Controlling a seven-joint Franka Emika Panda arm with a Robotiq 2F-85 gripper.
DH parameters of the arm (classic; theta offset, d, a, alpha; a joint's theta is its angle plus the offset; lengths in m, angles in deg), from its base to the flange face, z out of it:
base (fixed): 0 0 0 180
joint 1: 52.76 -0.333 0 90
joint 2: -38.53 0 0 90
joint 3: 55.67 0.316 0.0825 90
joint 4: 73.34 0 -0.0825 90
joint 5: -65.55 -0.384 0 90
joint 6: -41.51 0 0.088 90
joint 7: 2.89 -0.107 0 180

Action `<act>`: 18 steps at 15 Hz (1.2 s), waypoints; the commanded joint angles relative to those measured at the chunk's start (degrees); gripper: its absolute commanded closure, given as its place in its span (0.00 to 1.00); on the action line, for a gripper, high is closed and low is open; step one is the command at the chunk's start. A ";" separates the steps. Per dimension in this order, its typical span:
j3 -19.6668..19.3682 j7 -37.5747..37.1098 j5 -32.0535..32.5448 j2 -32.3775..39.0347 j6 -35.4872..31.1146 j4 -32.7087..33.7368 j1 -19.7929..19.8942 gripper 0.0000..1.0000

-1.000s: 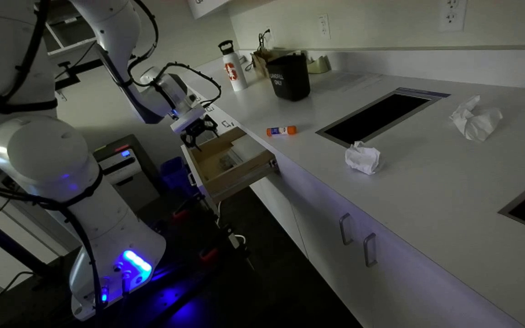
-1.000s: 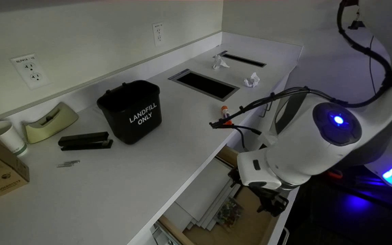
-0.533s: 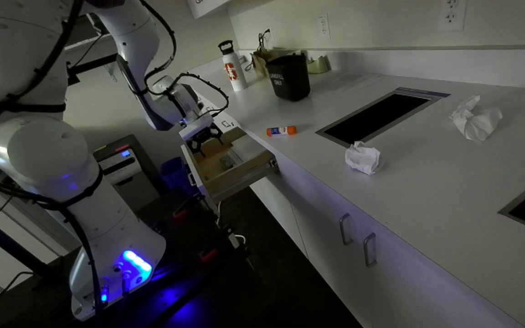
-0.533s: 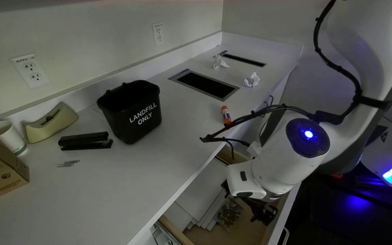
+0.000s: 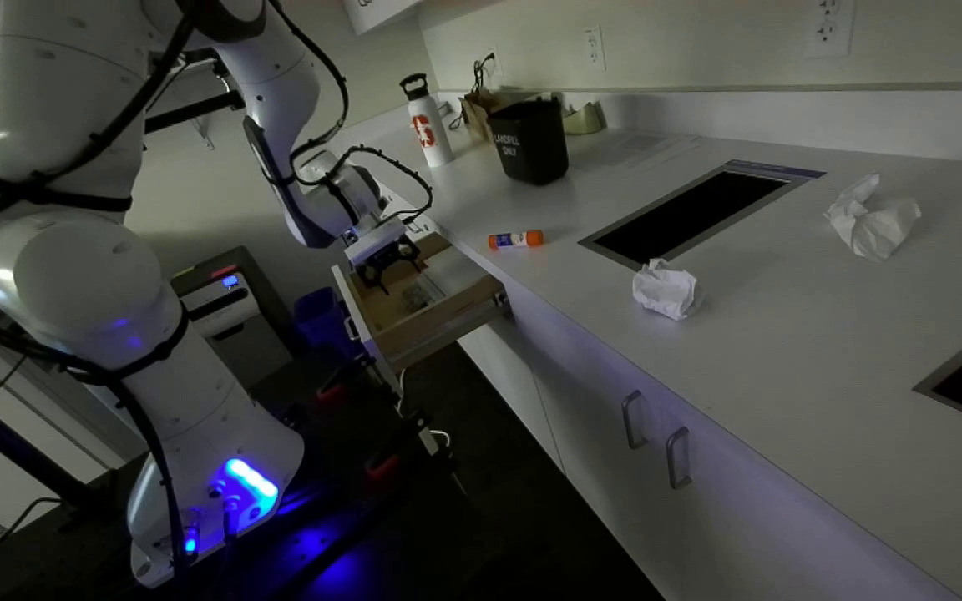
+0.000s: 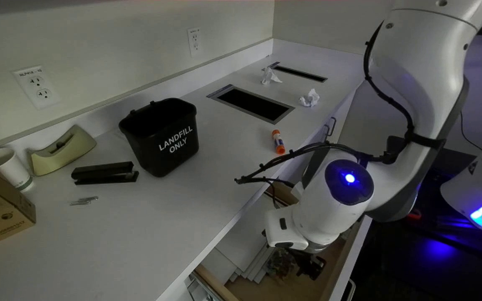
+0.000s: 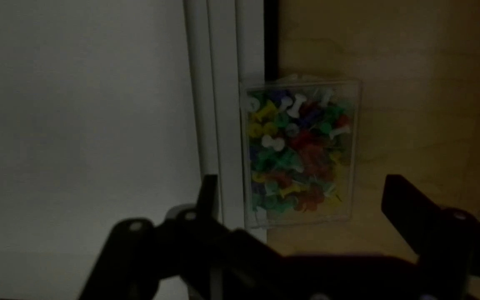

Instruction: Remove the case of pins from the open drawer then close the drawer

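Wrist view: we see the fingers [image 7: 406,212] parted, empty, presumably to straddle the case of pins [image 7: 300,154] in the drawer [image 7: 423,104].

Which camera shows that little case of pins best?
The wrist view: it looks onto the clear case of pins, uncovered by the fingers, so individual coloured pins stand out. Both exterior views show it too, but only as a small, dim patch inside the open drawer, no single pin distinct.

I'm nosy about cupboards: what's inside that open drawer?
A clear case of coloured pins and stacked white sheets. Whatever lies under the sheets is covered, and the gripper hides part of the drawer.
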 commanded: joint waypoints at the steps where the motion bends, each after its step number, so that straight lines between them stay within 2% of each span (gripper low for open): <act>1: -1.51 3.75 -3.09 2.32 -0.73 2.19 -1.87 0.00; 10: -5.51 5.63 -6.02 3.31 -0.07 3.68 -6.15 0.00; 18: -6.29 6.37 -7.14 4.74 0.22 4.29 -6.40 0.00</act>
